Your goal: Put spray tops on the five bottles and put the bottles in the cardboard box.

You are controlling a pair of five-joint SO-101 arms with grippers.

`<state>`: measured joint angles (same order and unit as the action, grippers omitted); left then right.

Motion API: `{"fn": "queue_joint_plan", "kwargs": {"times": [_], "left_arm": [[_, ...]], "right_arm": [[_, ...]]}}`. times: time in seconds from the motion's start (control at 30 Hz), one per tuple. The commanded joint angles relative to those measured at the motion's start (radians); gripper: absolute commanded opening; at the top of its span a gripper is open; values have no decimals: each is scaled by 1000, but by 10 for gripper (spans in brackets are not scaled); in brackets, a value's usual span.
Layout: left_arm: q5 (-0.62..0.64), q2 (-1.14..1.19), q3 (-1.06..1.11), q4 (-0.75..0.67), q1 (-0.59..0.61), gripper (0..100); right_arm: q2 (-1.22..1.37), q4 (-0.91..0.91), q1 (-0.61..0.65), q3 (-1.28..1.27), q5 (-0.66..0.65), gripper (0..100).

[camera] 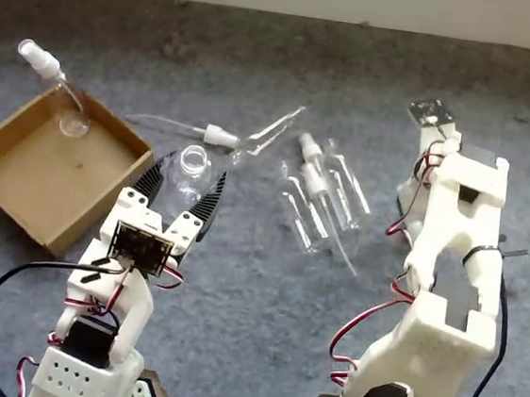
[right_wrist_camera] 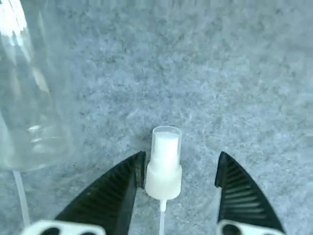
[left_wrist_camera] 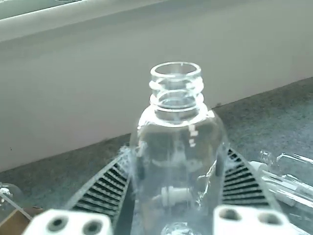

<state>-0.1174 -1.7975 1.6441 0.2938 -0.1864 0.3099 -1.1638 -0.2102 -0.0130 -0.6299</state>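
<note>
One uncapped bottle [left_wrist_camera: 176, 147] sits clamped in the left gripper [camera: 195, 170]; one capped bottle [camera: 62, 97] leans in the cardboard box [camera: 30, 174]. The right gripper [right_wrist_camera: 182, 155] stands wide around one spray top [right_wrist_camera: 164, 164]. The loose bottles [camera: 322, 200] overlap, so they are hard to count.

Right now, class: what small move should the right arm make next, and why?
Probably close the right gripper on the spray top. Its jaws stand open on either side of the top, which rests on the carpet, and the left gripper holds an uncapped bottle upright, so a top seems needed there.
</note>
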Motion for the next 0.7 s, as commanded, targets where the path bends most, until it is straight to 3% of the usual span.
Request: {"fn": "queue_joint_plan", "kwargs": {"times": [0.0,0.23,0.43,0.67], "left_arm": [[9,-19,-7,-5,-12,56],[11,-19,-5,-9,-81,56],[11,-19,-5,-11,-174,56],[11,-19,-4,-32,-275,56]], "right_arm": [[2,-8,19,59,-40,220],[117,-7,27,59,-40,214],[163,-8,21,68,-40,43],[73,-36,-21,114,-34,41]]}}
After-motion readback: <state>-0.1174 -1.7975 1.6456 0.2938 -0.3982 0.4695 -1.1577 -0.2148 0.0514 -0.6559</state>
